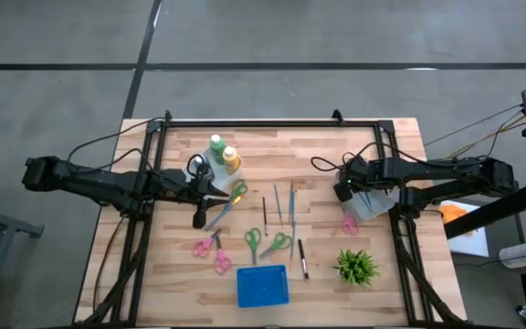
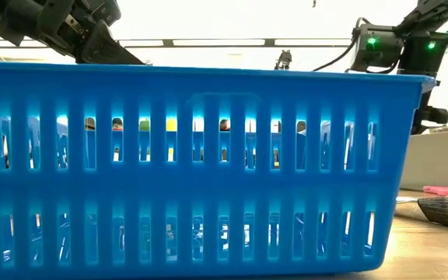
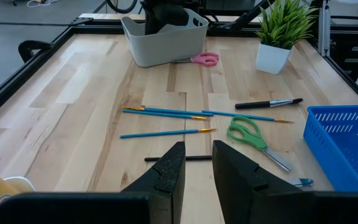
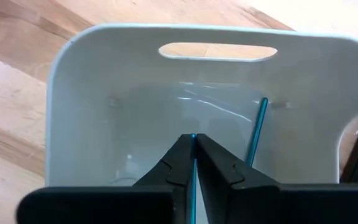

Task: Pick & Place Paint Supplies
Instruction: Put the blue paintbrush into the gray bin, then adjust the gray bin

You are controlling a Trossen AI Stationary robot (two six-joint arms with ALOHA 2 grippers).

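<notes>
Over grey bin (image 4: 104, 81), blue brush (image 4: 193, 163) pinched by right end effector (image 4: 194, 144)

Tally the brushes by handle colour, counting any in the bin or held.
Blue brushes: 7 (five on the table, one in the bin, one between the jaws of the right gripper)
Dark brushes: 2 (both on the table)
Total: 9

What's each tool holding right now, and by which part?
Right tool: a blue brush, pinched near its upper end, over the grey bin. Left tool: nothing, slightly open above the table.
</notes>
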